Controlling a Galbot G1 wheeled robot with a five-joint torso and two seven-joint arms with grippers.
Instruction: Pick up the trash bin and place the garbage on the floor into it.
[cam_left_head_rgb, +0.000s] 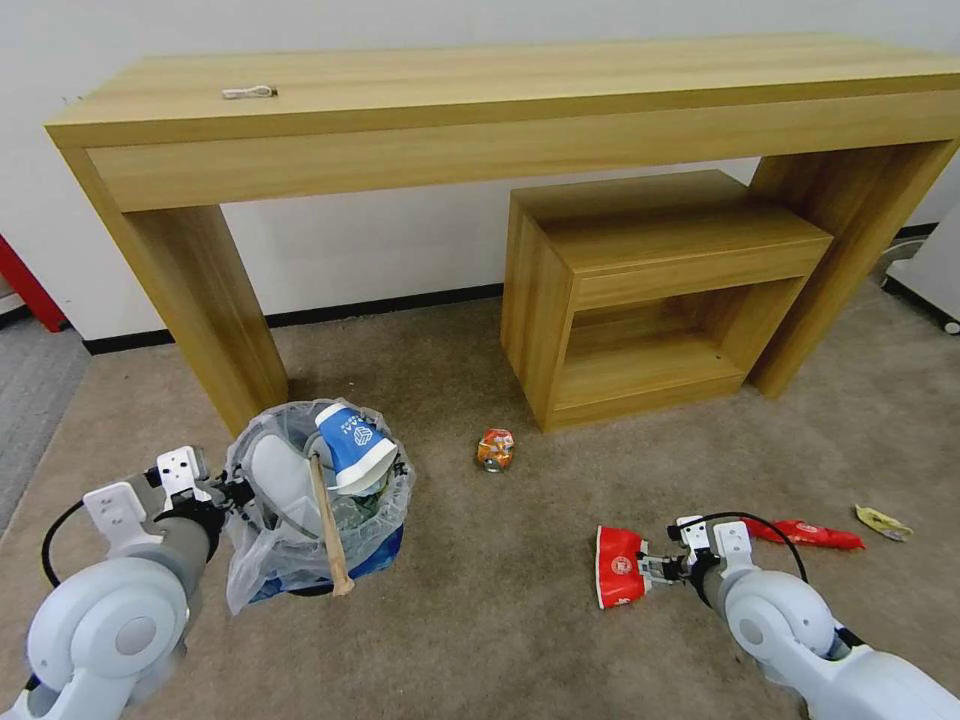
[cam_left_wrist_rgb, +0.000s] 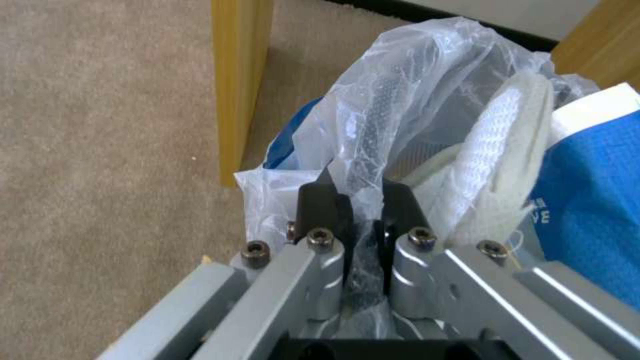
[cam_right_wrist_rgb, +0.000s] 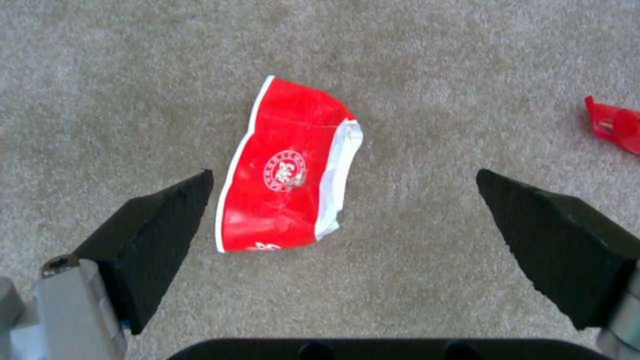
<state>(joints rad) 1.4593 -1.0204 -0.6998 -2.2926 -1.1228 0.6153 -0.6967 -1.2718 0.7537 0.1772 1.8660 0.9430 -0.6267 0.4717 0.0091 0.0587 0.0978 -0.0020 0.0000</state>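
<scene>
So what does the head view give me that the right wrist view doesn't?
Head view alone: the left gripper shut on the trash bin rim, a slipper, blue cup and wooden stick inside it, a crushed can and yellow wrapper on the carpet. Right wrist view alone: the right gripper open, the flattened red cup between its fingers. Both: that cup and the red wrapper.

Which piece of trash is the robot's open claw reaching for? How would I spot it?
Find the small wooden shelf under the long table. On the carpet in front lies a flattened red cup, between the right claw's open fingers. Unlike the long red wrapper nearby, it has a white rim.
</scene>
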